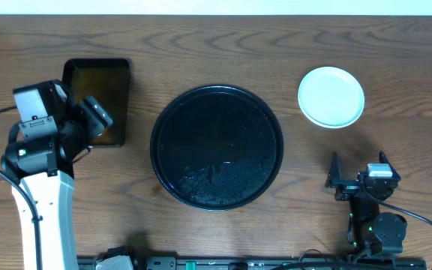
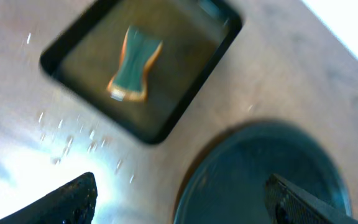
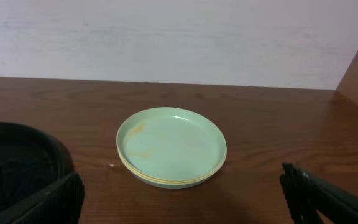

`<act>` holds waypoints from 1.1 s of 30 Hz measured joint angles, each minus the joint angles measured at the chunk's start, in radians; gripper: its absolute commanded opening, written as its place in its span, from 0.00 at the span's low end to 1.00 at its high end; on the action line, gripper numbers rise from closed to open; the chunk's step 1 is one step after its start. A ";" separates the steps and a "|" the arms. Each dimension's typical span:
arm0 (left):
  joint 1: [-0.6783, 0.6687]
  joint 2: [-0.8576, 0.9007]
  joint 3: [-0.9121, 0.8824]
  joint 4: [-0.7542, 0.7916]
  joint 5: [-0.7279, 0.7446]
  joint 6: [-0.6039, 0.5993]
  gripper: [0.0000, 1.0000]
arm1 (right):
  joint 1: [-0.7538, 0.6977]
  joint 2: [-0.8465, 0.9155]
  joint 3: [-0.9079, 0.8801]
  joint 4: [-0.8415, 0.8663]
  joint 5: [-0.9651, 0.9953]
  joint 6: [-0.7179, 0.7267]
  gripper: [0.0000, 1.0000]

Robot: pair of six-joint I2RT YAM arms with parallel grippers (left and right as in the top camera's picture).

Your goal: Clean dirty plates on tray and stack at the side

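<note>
The large round black tray point(image 1: 217, 146) lies mid-table with no plate on it; its wet floor glistens. The plates point(image 1: 331, 97) are stacked on the table at the back right. In the right wrist view the stack point(image 3: 171, 146) has a pale blue-green top plate with a faint orange trace and a yellow rim under it. My right gripper point(image 1: 358, 171) stands open near the front right, well short of the stack, with nothing between its fingers point(image 3: 182, 177). My left gripper point(image 1: 90, 118) hovers open and empty point(image 2: 180, 183) over the small tray.
A small rectangular black tray point(image 1: 115, 75) sits at the back left. In the left wrist view it point(image 2: 185, 93) holds a green and yellow sponge point(image 2: 133, 64). Water drops speckle the wood point(image 2: 61, 140) beside it. The round tray's rim point(image 3: 17, 155) lies left of the right gripper.
</note>
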 measured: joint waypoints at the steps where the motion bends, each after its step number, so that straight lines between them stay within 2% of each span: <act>1: 0.000 0.002 0.000 -0.030 0.000 0.001 0.86 | 0.000 0.000 0.000 0.000 0.001 0.000 0.99; 6: 0.000 0.001 -0.017 -0.087 -0.001 0.001 0.86 | 0.000 -0.002 0.000 0.000 0.001 0.000 0.99; 10: 0.000 -0.038 -0.134 -0.013 -0.005 0.001 0.86 | 0.000 -0.002 0.000 0.000 0.001 0.000 0.99; 16: -0.006 -0.147 -0.450 0.320 0.000 0.008 0.86 | 0.000 -0.002 0.000 0.000 0.001 0.000 0.99; 18: -0.027 -0.208 -0.589 0.485 0.022 0.043 0.86 | 0.000 -0.002 0.000 0.000 0.001 0.000 0.99; 23: -0.087 -0.330 -0.788 0.725 0.064 0.138 0.86 | 0.000 -0.002 0.000 0.000 0.002 0.000 0.99; 33: -0.173 -0.599 -1.114 1.077 0.080 0.257 0.86 | 0.000 -0.002 0.000 0.000 0.002 -0.002 0.99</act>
